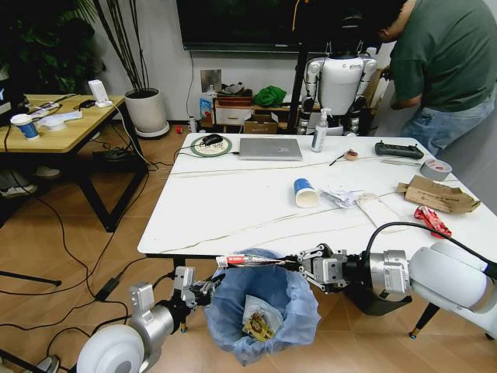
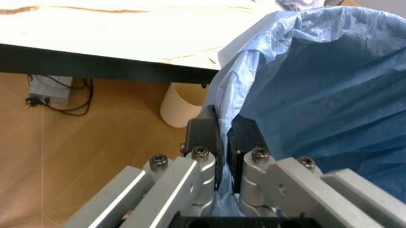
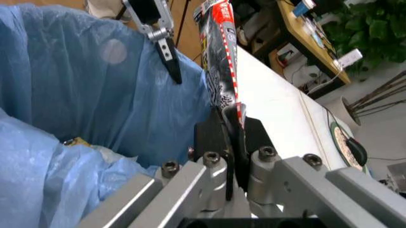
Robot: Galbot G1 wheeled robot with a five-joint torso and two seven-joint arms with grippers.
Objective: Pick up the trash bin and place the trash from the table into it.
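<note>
White marble worktop [image 1: 256, 194] carries blue paper cup [image 1: 305, 193], white wrappers [image 1: 342, 196], brown cardboard [image 1: 436, 194], red packet [image 1: 432, 221]

Trash bin [image 1: 260, 307] with light blue bag hangs just below worktop's near edge; yellow wrapper [image 1: 258, 325] lies inside

Left hand [image 2: 223, 130] clamped on bin's ruffled rim, at bin's left side

Right hand [image 3: 232, 133] clamped on black-and-red wrapper [image 1: 252, 260], wrapper horizontal over bin mouth, beside worktop edge
</note>
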